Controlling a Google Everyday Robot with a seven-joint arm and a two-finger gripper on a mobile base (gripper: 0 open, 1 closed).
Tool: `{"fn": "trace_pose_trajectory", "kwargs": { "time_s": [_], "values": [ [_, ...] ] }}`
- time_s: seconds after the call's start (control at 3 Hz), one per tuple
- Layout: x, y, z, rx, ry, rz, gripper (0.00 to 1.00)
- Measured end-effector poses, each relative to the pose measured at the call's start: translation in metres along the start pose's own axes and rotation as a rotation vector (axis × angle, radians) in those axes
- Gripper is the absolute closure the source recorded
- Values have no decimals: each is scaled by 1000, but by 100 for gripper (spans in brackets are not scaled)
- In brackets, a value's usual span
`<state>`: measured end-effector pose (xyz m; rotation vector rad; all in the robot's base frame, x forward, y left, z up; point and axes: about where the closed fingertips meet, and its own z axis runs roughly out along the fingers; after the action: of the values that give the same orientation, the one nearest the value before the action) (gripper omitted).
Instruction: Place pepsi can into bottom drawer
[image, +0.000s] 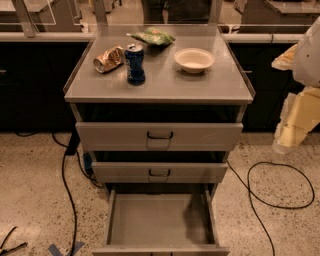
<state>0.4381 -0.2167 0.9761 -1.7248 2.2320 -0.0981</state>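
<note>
The pepsi can (134, 63), dark blue with a silver top, stands upright on the grey cabinet top (200, 85), left of centre. The bottom drawer (159, 220) is pulled out towards me, and its flat grey floor has nothing on it. My gripper (291, 132) shows as a pale cream shape at the right edge of the view. It hangs beside the cabinet above the height of its top, well to the right of the can and touching nothing.
A crushed gold can (108, 59) lies just left of the pepsi can. A green snack bag (152, 36) lies at the back and a white bowl (194, 60) at the right. The two upper drawers (159, 136) are shut. Black cables (272, 185) run over the floor on both sides.
</note>
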Motion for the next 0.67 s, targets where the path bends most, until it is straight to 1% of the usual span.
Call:
{"fn": "trace_pose_trajectory", "kwargs": {
  "time_s": [0.33,0.67],
  "values": [
    [-1,0,-1,3,-1,-1,0],
    [-11,-2,5,9,-66,-39,0]
  ]
}}
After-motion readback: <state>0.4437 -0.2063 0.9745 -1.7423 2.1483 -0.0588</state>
